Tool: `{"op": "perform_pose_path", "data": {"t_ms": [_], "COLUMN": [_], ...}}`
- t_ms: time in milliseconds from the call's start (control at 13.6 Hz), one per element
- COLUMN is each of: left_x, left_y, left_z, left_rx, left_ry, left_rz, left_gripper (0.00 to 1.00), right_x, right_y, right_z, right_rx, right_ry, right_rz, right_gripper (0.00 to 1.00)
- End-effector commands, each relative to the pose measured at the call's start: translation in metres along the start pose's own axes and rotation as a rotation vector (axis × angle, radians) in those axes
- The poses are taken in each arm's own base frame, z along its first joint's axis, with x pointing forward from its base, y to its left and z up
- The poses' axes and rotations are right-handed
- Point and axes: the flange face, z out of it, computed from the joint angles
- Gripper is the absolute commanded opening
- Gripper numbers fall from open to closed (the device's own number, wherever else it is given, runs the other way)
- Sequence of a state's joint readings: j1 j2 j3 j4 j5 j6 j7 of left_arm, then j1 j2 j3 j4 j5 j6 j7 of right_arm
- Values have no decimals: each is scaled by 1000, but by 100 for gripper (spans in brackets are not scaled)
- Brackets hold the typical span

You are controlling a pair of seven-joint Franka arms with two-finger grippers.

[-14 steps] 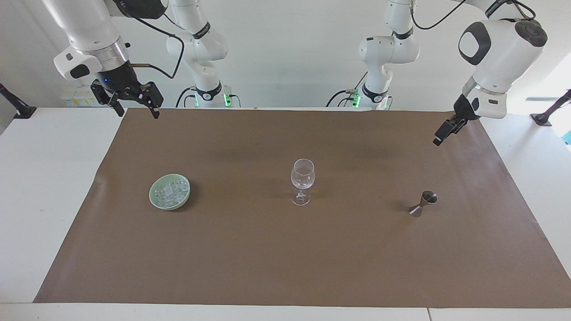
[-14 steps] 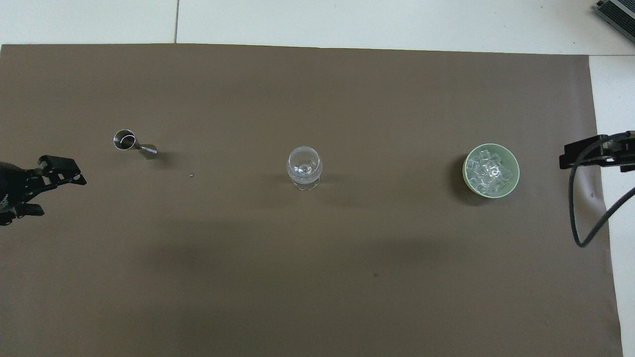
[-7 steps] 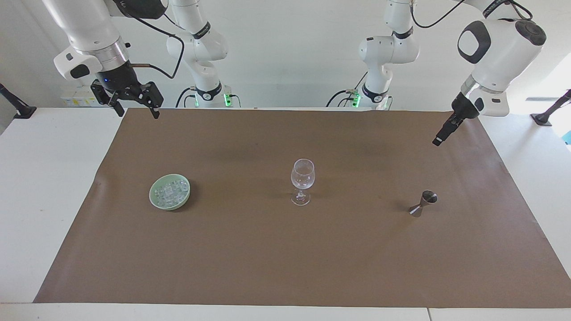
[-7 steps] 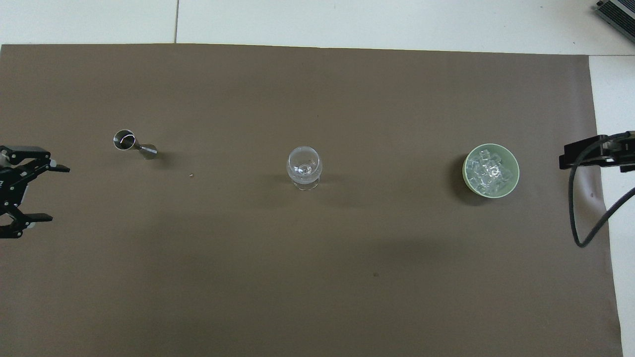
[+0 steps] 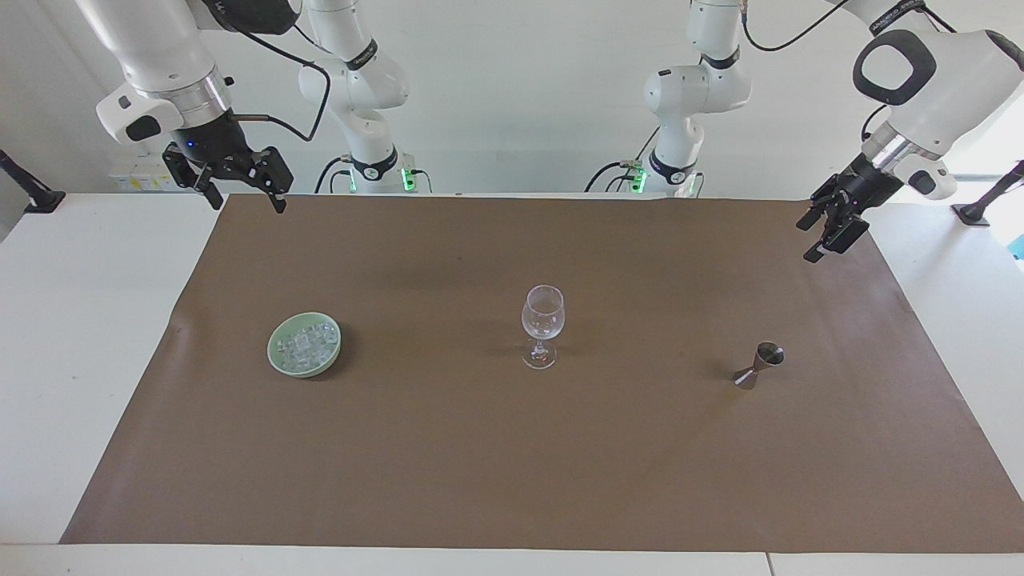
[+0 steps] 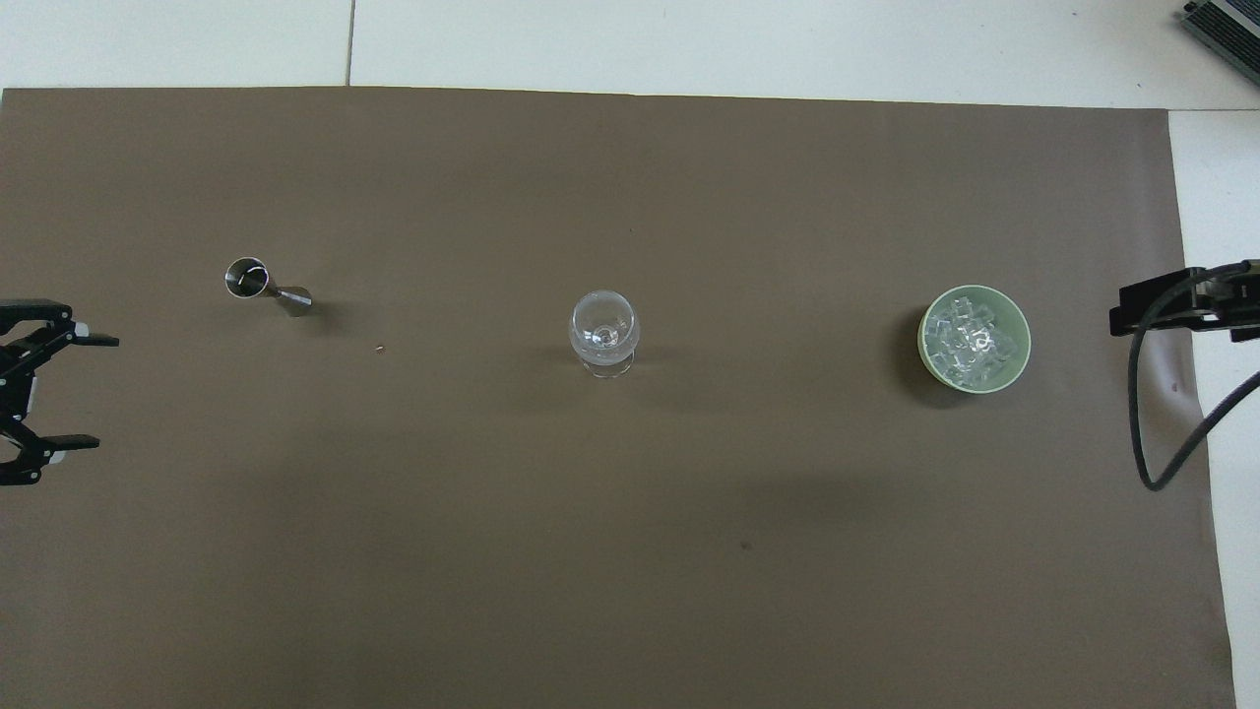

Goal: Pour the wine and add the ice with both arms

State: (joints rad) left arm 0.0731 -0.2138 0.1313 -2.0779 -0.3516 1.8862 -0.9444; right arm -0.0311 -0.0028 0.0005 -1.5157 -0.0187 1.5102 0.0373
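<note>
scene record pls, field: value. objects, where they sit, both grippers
surface: brown mat on a white table
wine glass: wine glass upright, mid-mat, looks empty
ice: ice in the green bowl, toward the right arm's end
jigger: metal jigger standing on the mat, toward the left arm's end
left gripper: left gripper open, raised over the mat's edge, holding nothing
right gripper: right gripper open, raised over the mat's side edge, holding nothing
contact: neither gripper touches anything

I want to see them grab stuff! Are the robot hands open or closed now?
Left end effector: open, holding nothing, up over the mat's edge.
Right end effector: open, holding nothing, up in the air.
</note>
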Motion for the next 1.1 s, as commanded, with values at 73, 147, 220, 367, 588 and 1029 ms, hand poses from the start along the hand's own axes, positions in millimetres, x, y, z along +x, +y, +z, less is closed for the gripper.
{"op": "perform_pose_path", "data": {"t_ms": [73,147,220,367,588,1029], "left_x": [-2,1,2,18,33,69], "left_y": [-23,-26,-27,-29,-30,-26], "left_z": [3,7,8,17,35,66], "left_rx": [-68,-67,-65,-89,-86,-135], "left_ry": [-78,-88,-90,-148,-203,-282], "left_rz": [-83,-98,-110,-198,-270,-536], "left_gripper": [100,100,100,100,100,100], "right_x": [-6,-6,-6,-6,-6,-6], "right_y": [-1,-1,-1,-1,-1,-1], "right_z": [-1,-1,-1,-1,-1,-1], "right_rx": [17,17,17,17,17,17], "right_ry": [-2,-2,-2,-2,-2,-2], "right_rz": [-3,-3,-3,-3,-3,-3], "right_gripper": [100,100,100,100,100,100]}}
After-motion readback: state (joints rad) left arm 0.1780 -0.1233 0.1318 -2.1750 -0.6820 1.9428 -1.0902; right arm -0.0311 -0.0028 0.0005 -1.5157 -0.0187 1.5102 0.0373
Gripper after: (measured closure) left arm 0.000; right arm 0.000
